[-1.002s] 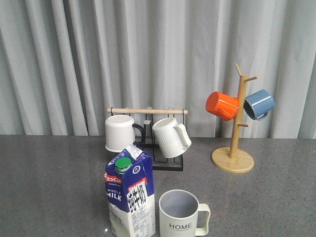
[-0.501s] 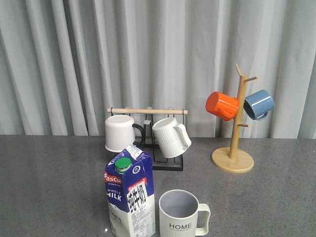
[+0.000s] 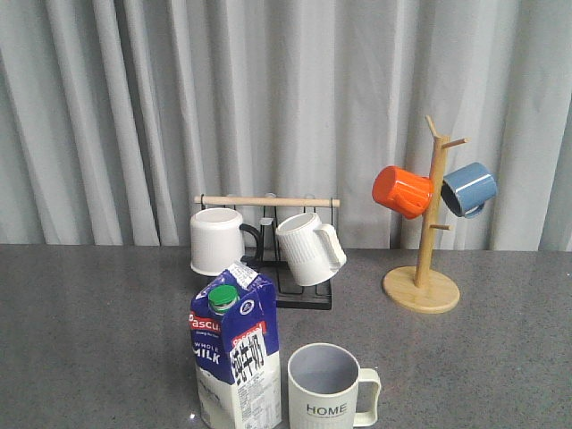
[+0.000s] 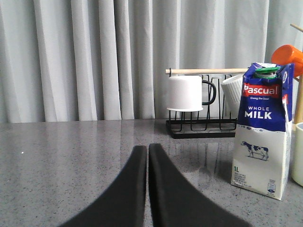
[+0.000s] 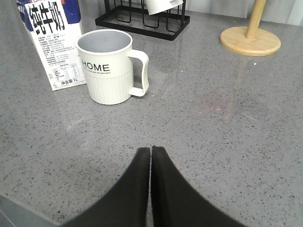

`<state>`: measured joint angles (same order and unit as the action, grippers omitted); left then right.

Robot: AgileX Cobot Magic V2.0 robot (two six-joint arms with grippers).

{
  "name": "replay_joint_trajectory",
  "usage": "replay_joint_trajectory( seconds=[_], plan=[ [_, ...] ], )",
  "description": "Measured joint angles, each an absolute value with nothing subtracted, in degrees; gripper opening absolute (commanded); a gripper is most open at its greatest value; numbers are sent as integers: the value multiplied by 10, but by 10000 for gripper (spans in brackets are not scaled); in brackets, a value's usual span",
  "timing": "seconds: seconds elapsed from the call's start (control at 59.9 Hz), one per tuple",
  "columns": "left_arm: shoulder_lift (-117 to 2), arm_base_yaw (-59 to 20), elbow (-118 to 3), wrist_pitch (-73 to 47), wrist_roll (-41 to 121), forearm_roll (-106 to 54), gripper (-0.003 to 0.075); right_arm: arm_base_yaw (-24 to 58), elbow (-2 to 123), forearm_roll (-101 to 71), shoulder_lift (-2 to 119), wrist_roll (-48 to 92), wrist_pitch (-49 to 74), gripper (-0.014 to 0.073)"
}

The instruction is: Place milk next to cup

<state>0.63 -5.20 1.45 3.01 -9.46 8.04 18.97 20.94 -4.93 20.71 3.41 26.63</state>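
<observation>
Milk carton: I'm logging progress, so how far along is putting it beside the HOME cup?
Done, it seems: the milk stands upright on the table just left of the cup, with a small gap between them. In hand: nothing; the left gripper and right gripper are both shut, empty and clear of both. Left: apparently nothing.

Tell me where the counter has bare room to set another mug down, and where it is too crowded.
Free: the grey counter left of the milk, and the stretch right of the cup, in front of the wooden mug tree. Crowded: the narrow gap between milk and cup, and the strip between them and the black rack with its two white mugs.
</observation>
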Motion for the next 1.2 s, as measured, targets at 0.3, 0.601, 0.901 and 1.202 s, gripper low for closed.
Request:
replay_joint_trajectory(
  seconds=[0.3,0.601,0.901,1.202],
  plan=[
    [6,-52,14,30,-95,80,-8,190,209,-49,207,34,266,-5],
    [6,-52,14,30,-95,80,-8,185,209,-19,207,34,258,-5],
    [6,-52,14,30,-96,80,-8,175,145,9,207,34,258,-5],
    [6,-52,14,30,-96,80,-8,159,130,0,169,34,312,-5]
  ],
)
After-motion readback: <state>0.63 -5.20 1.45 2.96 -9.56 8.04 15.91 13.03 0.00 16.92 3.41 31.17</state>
